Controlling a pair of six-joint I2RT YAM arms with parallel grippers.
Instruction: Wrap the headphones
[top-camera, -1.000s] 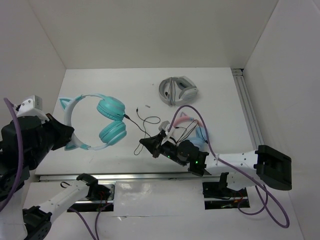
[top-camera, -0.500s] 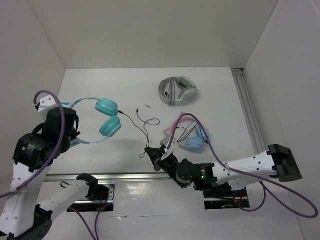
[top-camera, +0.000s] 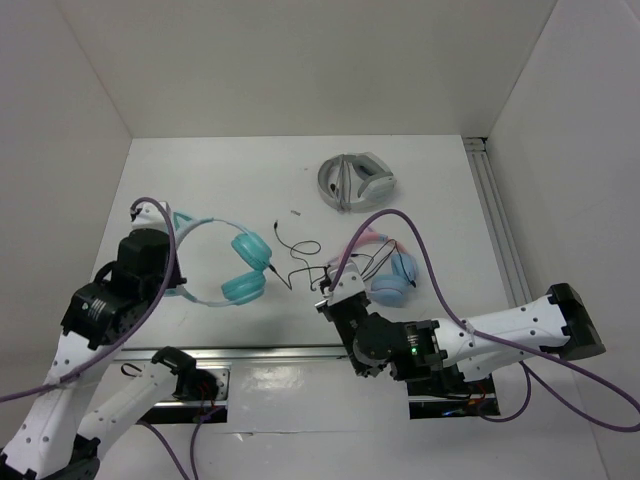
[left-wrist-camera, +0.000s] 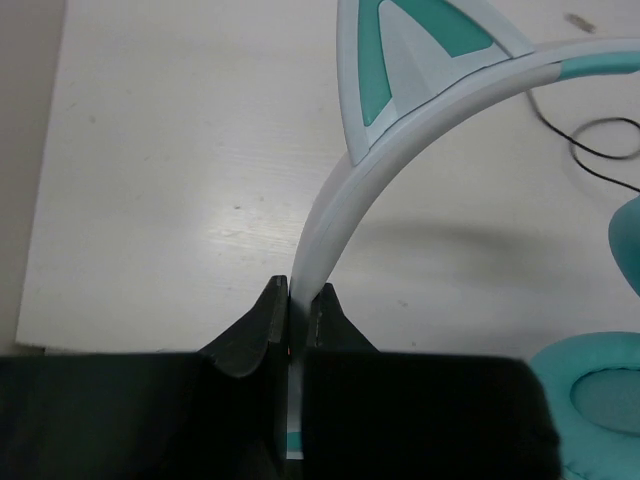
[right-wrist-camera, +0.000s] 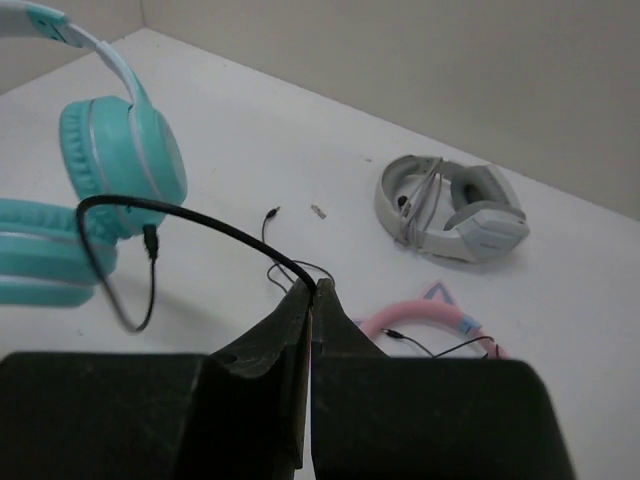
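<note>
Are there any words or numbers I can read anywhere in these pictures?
None: no word, number or sign can be read in any view.
The teal headphones, pink headphones and grey headphones show no lettering that can be made out.

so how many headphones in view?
3: teal at left, clamped in the left gripper; grey-white at the back; pink centre-right, beside the right gripper, which pinches the teal's cable. None seem hidden.

Three headphones (teal, pink, grey), two grippers
</note>
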